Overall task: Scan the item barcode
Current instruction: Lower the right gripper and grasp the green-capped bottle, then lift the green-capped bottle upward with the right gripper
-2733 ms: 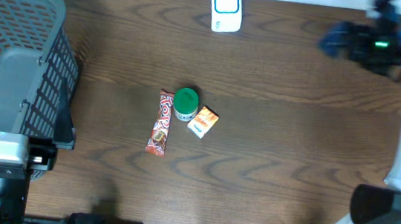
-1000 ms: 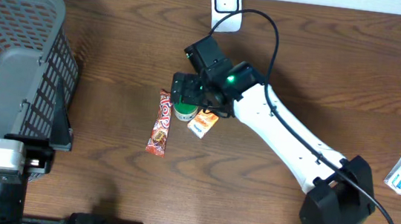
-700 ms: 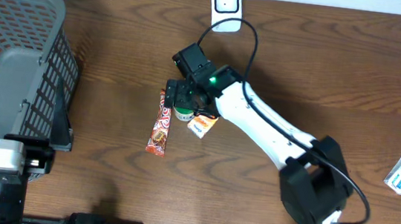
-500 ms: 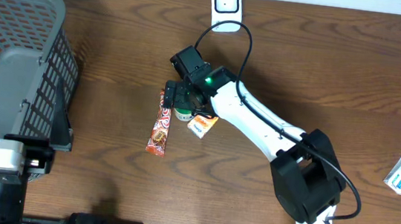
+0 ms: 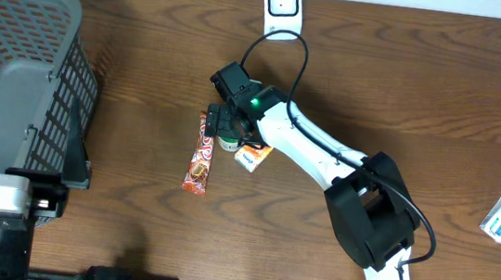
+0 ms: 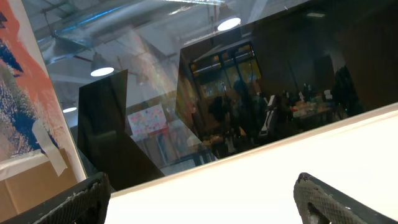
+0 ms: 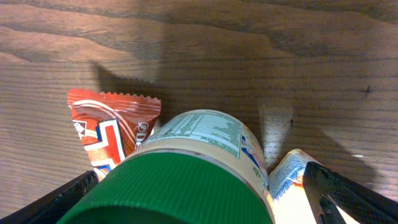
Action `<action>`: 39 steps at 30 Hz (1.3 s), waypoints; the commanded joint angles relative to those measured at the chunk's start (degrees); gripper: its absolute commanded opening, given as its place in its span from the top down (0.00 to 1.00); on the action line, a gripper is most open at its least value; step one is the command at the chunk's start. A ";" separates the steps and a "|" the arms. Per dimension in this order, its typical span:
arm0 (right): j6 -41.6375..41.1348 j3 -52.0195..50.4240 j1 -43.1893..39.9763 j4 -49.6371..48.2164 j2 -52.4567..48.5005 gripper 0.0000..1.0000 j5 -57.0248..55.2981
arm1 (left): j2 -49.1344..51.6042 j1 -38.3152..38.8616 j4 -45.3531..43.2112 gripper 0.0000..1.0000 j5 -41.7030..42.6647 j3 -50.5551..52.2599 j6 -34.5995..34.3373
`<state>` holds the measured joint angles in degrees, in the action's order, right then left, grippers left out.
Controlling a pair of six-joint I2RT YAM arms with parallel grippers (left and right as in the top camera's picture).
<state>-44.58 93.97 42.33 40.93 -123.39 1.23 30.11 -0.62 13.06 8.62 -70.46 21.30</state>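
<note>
The right pincer [image 7: 205, 194] hangs wide open astride the green-lidded jar [image 7: 199, 149], one finger each side of the lid and gripping nothing. The grasp, the lift and the pass before the scanner [image 5: 282, 9], well beyond the pincer at the far edge of the surface [image 5: 406, 82], all appear left to do. Only the wrist view shows the jar's printed label, with the red candy bar [image 7: 112, 130] and orange packet [image 7: 283, 177] crowding it beside either finger. Only the overhead view shows the scanner, while the left pincer [image 6: 208, 202], also wide open and empty, points away at a window [image 6: 249, 93].
</note>
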 commanded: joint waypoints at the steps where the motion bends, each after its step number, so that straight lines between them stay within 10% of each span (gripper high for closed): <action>1: -0.55 0.22 0.28 -0.52 -0.59 0.01 -0.96 | -0.70 0.22 -0.31 0.06 -0.28 0.15 0.92; 17: 3.10 0.20 1.01 1.16 -2.10 0.17 -1.66 | -0.70 0.22 -0.31 0.06 -0.28 0.17 0.92; 39: 6.69 0.20 0.87 7.19 -2.36 0.15 -2.25 | -0.70 0.22 -0.35 0.06 -0.28 0.17 0.92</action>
<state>-38.81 94.00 43.11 47.70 -124.38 0.16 30.09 -0.62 13.06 8.62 -70.46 21.30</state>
